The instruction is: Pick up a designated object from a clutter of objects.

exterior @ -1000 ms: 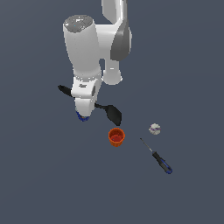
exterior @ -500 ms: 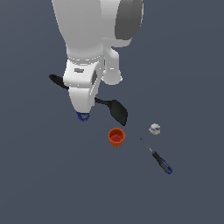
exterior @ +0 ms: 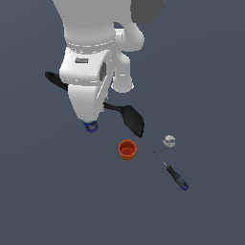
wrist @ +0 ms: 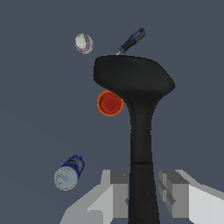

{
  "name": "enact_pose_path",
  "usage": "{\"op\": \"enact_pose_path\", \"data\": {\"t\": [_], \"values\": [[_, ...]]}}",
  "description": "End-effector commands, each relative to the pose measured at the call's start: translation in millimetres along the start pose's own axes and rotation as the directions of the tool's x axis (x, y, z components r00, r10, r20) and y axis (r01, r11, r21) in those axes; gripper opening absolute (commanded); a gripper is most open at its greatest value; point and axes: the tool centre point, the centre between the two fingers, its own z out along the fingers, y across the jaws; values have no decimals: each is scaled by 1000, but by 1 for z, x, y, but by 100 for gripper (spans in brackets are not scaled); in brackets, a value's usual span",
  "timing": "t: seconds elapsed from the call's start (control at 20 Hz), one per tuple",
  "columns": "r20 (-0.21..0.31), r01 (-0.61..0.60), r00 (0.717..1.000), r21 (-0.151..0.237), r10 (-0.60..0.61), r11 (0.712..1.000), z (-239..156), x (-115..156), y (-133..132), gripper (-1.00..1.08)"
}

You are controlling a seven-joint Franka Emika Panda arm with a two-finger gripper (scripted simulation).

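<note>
One sec ago the spatula (wrist: 142, 131) sat lower; now the claw (wrist: 142, 192), clamped on its handle, has it raised off the counter (exterior: 48, 201), pick basically done.

1. The spatula (wrist: 139, 105) is solid black from blade to handle, with no markings.
2. The cup (exterior: 127, 150) is orange with a redder inside.
3. The ball (wrist: 83, 43) is whitish with faint purple streaks.
4. The screwdriver (exterior: 173, 173) has a blue and black handle and a thin silvery-grey shaft.
5. The can (wrist: 69, 173) is blue and black on its side, with a pale grey-white end.
6. The pincer (wrist: 144, 192) has light grey fingers; the arm (exterior: 91, 72) is white.
7. The surface (exterior: 206, 72) is a plain dark slate blue-grey.
</note>
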Motion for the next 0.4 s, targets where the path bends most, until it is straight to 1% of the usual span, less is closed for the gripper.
{"op": "enact_pose_path", "data": {"t": [0.0, 0.35], "values": [[0, 0, 1000, -1, 0, 1000, -7, 2, 4, -100], [0, 0, 1000, -1, 0, 1000, -13, 3, 9, -100]]}}
